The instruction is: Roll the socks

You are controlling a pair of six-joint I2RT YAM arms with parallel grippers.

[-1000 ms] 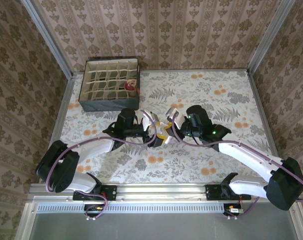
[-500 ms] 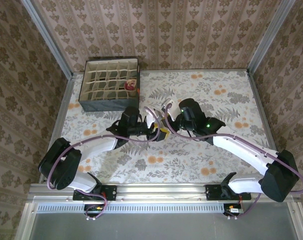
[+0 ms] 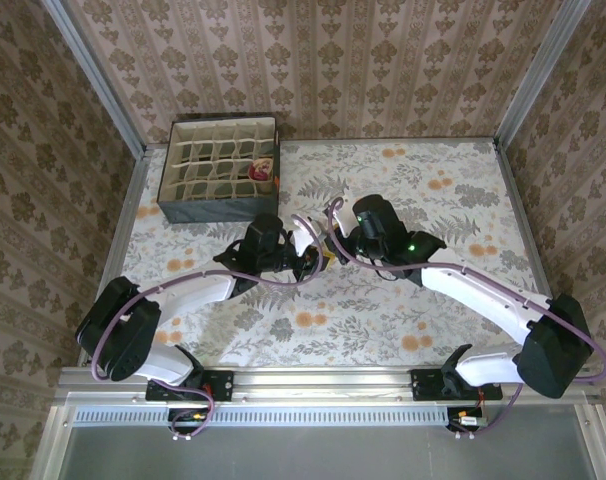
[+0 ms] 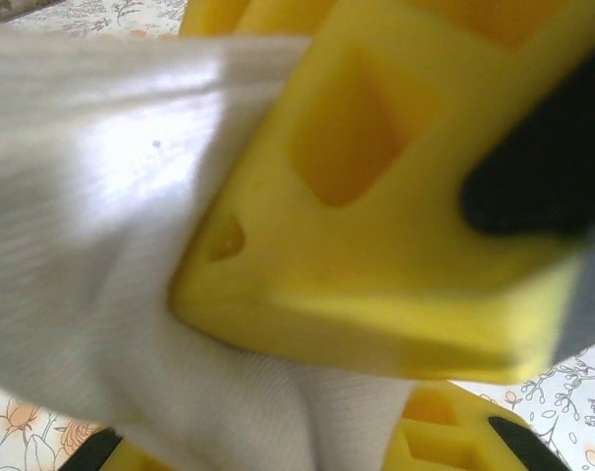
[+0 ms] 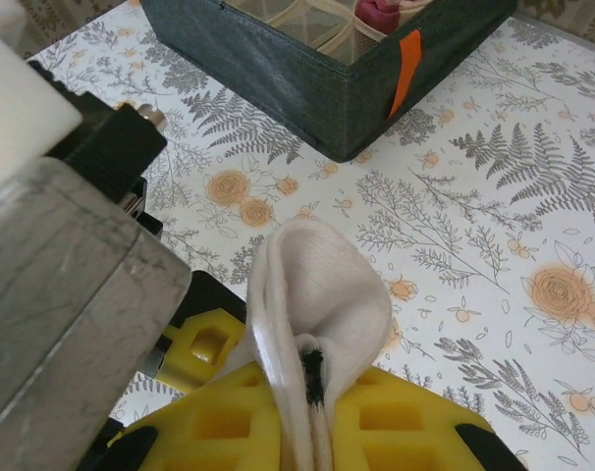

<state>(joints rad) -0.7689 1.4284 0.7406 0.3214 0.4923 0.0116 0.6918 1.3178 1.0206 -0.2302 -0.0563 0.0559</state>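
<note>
**Q:** From above?
**A:** My left gripper (image 3: 311, 263) and right gripper (image 3: 330, 248) meet mid-table (image 3: 433, 190), at five o'clock from the divided box (image 3: 218, 170).

**Q:** Left wrist?
**A:** The cream sock (image 4: 91, 255) bunches between my yellow fingers (image 4: 445, 442). Clamped or not, I cannot tell.

**Q:** Right wrist?
**A:** My fingers (image 5: 356, 388) pinch the sock's fold, which rises toward twelve o'clock.

Dark divided box (image 3: 220, 168) at far left of floral table (image 3: 443, 190). Red item (image 3: 263, 172) in a right-edge compartment. Orange tab (image 5: 405, 59) on one corner.
</note>
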